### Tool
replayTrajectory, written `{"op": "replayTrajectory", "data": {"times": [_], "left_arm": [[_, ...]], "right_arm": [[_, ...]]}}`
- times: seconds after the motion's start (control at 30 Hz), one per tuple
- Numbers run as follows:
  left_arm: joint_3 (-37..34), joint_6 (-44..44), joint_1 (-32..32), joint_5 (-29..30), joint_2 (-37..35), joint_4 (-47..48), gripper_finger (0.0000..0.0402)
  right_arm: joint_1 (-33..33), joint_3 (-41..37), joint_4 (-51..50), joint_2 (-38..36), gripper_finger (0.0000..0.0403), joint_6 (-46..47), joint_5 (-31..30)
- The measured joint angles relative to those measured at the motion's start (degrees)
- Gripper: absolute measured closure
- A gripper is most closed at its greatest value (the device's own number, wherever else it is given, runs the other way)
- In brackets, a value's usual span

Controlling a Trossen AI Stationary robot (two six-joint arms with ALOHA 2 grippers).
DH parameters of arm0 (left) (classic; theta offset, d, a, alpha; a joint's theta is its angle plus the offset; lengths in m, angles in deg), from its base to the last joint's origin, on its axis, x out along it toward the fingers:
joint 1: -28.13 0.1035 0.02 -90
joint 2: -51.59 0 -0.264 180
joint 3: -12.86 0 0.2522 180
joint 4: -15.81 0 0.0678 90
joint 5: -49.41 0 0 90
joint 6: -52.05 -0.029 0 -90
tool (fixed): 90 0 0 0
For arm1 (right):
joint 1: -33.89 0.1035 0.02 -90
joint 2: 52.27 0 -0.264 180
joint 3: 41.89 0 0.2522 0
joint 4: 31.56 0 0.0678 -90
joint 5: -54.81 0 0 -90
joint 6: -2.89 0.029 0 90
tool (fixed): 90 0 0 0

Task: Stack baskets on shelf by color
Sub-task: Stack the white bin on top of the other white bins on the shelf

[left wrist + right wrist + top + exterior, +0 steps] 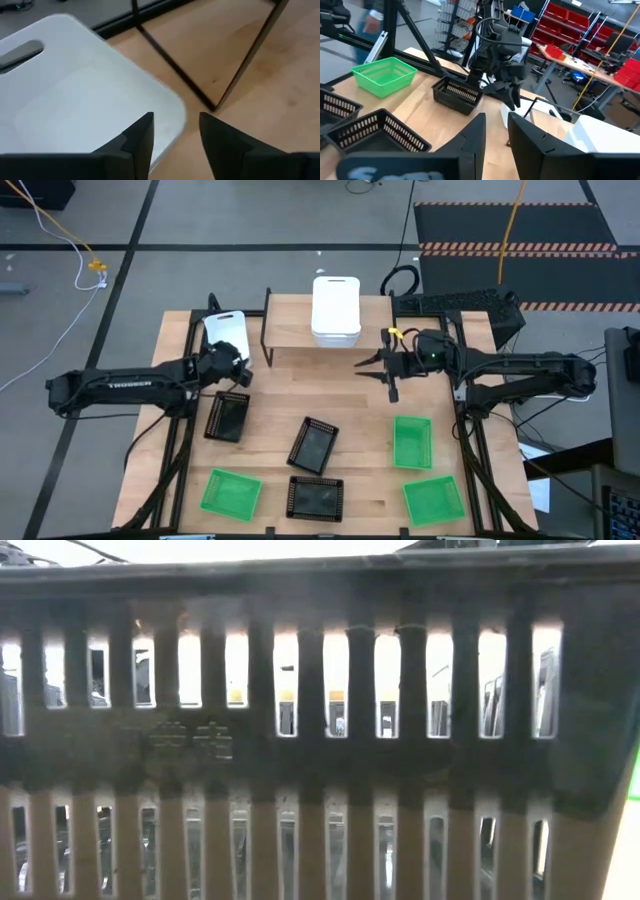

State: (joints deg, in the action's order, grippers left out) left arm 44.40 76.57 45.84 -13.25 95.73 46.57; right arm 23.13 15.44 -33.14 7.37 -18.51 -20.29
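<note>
While a black basket (320,730) blocks the low view, shelf (300,330) holds one white basket (335,308).

one white basket (336,307) on shelf (290,330) | green (412,442), black (313,445) on table

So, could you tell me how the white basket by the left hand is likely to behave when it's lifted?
The white basket looks like thin solid plastic, so probably light and fairly stiff. Its smooth rim may slip between the left hand's open fingers. Gripped at one corner, it could tilt.

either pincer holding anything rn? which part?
Nothing held. Left pincer open beside the white basket, not clamped on it. Right pincer open, empty, near the shelf.
</note>
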Motion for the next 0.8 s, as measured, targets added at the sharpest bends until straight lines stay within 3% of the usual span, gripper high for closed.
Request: {"op": "replayTrajectory", "data": {"times": [0.47,0.57,0.73,0.8], "left_arm": [[0.2,-3.6,3.0,-0.2,9.8,-2.6,0.0252],[0.2,-3.8,3.0,-0.4,10.1,-2.8,0.0286],[0.7,-3.9,3.0,-0.5,9.1,-1.3,0.0381],[1.5,-3.4,3.0,-0.8,8.5,-0.6,0.0389]], "right_arm": [[0.0,0.0,-0.1,0.0,0.0325,-1.0,0.0],[0.0,0.0,-0.2,0.0,0.0325,-1.8,0.0],[0.0,0.0,-0.5,0.0,0.0325,-1.8,0.0],[0.0,0.0,-1.1,0.0,0.0325,-1.8,0.0]]}}
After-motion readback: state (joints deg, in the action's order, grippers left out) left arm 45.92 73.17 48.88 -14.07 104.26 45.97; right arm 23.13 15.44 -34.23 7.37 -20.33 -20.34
